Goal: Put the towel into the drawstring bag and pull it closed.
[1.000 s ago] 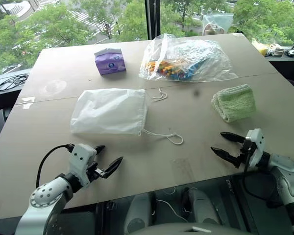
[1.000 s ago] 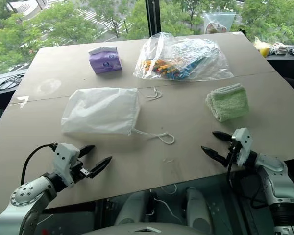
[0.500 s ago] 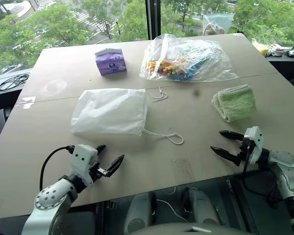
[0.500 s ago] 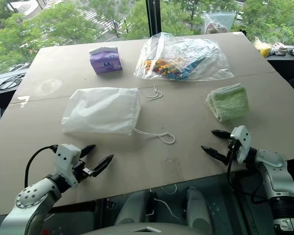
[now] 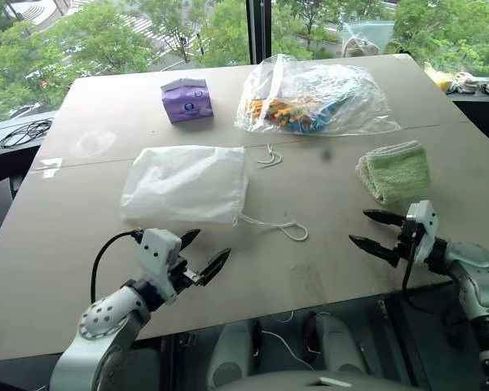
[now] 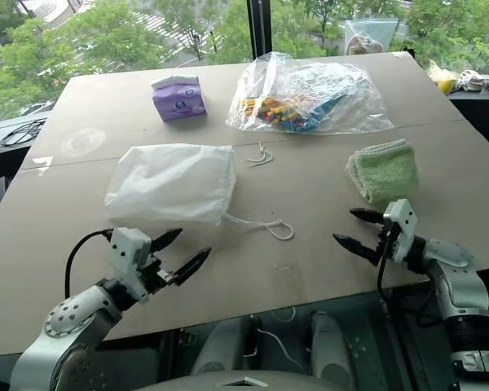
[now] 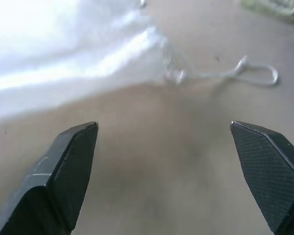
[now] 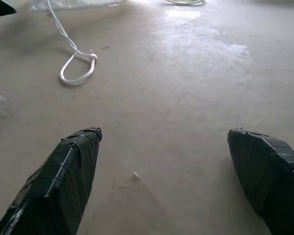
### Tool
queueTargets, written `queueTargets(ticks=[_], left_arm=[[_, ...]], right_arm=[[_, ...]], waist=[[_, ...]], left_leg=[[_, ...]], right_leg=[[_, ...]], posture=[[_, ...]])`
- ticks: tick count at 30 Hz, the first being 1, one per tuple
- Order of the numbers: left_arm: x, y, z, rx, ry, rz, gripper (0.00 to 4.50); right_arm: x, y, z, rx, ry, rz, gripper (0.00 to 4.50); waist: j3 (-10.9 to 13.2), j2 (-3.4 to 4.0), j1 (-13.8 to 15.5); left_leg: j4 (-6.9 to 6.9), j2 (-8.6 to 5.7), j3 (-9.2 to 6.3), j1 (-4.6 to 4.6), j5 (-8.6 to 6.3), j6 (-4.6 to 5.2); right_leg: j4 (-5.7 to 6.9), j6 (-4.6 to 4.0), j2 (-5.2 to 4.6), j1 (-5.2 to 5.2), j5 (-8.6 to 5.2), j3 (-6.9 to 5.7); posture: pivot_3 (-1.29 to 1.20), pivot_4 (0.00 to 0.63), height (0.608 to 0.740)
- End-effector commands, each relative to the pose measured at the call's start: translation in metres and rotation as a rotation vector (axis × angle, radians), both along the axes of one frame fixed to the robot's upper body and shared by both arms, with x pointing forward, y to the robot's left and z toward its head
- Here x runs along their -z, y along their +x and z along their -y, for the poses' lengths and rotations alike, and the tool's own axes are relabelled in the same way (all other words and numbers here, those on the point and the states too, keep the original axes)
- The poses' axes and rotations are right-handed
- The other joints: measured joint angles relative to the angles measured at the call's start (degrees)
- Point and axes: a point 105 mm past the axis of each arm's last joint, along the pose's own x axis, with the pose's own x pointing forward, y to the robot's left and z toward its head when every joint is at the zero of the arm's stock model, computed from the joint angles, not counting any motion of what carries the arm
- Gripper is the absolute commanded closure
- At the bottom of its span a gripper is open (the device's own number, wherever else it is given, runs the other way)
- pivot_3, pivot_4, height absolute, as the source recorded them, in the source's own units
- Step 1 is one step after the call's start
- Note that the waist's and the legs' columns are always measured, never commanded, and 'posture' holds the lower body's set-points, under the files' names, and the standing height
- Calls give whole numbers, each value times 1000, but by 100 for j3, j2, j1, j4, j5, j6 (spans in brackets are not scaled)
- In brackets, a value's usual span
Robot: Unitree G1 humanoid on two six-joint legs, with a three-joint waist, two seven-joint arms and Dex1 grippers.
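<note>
The light green towel [image 5: 394,170] lies folded on the right side of the table. The white drawstring bag [image 5: 186,183] lies flat left of centre, its mouth toward the right, one cord loop [image 5: 292,230] trailing out in front and another [image 5: 267,157] behind. My left gripper [image 5: 202,252] hovers open over the near edge, just in front of the bag, and the bag's edge [image 7: 68,58] and cord [image 7: 257,74] show in its wrist view. My right gripper [image 5: 375,230] is open near the front right, in front of the towel.
A clear plastic bag of colourful sticks [image 5: 314,99] and a small purple pack [image 5: 187,99] sit at the back of the table [image 5: 326,269]. Black cables [image 5: 20,132] lie off its left edge. Small objects [image 5: 460,80] rest at the far right corner.
My left gripper has moved right and up, closer to the bag's front edge. My right gripper has risen a little. Both stay open.
</note>
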Motion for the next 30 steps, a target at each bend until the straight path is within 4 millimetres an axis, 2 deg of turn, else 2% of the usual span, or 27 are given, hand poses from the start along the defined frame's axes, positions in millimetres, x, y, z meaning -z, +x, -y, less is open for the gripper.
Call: queueTargets(ticks=[1, 4, 7, 10, 13, 19, 23, 27, 30], left_arm=[[-33, 16, 43, 66, -99, 87, 58], [-42, 36, 66, 47, -121, 119, 58], [-47, 56, 74, -35, -111, 140, 58], [-47, 68, 79, -117, -138, 115, 58], [-43, 72, 88, -150, -83, 116, 58], [-42, 78, 72, -361, 33, 127, 58], [-39, 79, 74, -376, 245, 218, 58], [-43, 83, 71, -464, 327, 252, 58], [-38, 89, 67, -511, 376, 224, 58]], right_arm=[[-44, 9, -10, -63, 72, 124, 93], [-62, 15, -16, -95, 138, 161, 93], [-73, 17, -21, -135, 186, 183, 93], [-78, 16, -24, -172, 201, 189, 93], [-76, 16, -25, -189, 186, 181, 93], [-71, 19, -25, -182, 162, 173, 93], [-67, 20, -27, -177, 156, 176, 93], [-67, 13, -32, -242, 158, 200, 93], [-68, 9, -35, -284, 163, 210, 93]], waist=[[0, -3, 0], [-4, -9, -4], [-3, -11, 0], [-1, -14, 0], [0, -16, 1], [1, -17, -10], [1, -16, -8], [0, -17, 4], [0, -17, 2]], left_leg=[[4, -13, -4, 1, 1, 2], [9, -22, -10, 15, 3, 5], [5, -31, -23, 13, 16, 28], [1, -37, -28, 9, 17, 29], [1, -35, -28, 8, 16, 30], [10, -33, -32, 12, 17, 31], [10, -33, -39, 15, 17, 30], [11, -34, -40, 9, 17, 30], [12, -36, -37, 8, 17, 31]], right_leg=[[10, 1, 3, 3, 1, 7], [18, 1, 27, 22, 1, 35], [18, -1, 38, 26, 1, 43], [16, 3, 43, 25, 3, 40], [14, 4, 41, 26, 3, 41], [21, 0, 39, 28, 1, 45], [29, -1, 41, 28, 1, 43], [25, -1, 38, 28, 1, 43], [23, 0, 37, 28, 1, 47]], posture=[[0, 150, 740], [0, 150, 740], [0, 150, 740], [0, 150, 740], [0, 150, 740], [0, 150, 740], [0, 150, 740], [0, 150, 740], [0, 150, 740]])
